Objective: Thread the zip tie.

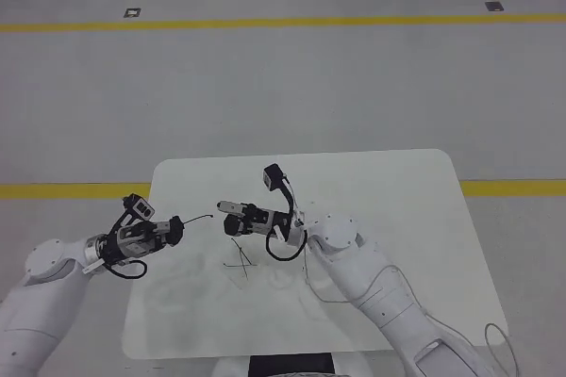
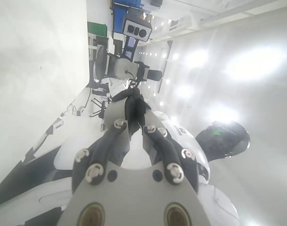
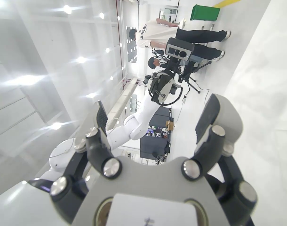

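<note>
Over the left part of the white table (image 1: pixel 377 188), my left gripper (image 1: pixel 174 229) is shut on a thin black zip tie (image 1: pixel 196 221), whose free end points at the right gripper. The left wrist view has the fingertips closed on the black strip (image 2: pixel 135 92) at the left gripper (image 2: pixel 134 102). My right gripper (image 1: pixel 224 215) hovers just beyond the tie's tip, facing the left one. In its wrist view the right gripper (image 3: pixel 155 116) stands open with nothing between the fingers (image 3: pixel 101 116), and the left gripper (image 3: pixel 162 88) is straight ahead of it.
Loose black zip ties (image 1: pixel 241 256) lie crossed on the table below the right gripper. The table's far and right parts are bare white surface. A yellow floor line (image 1: pixel 509 188) runs behind the table.
</note>
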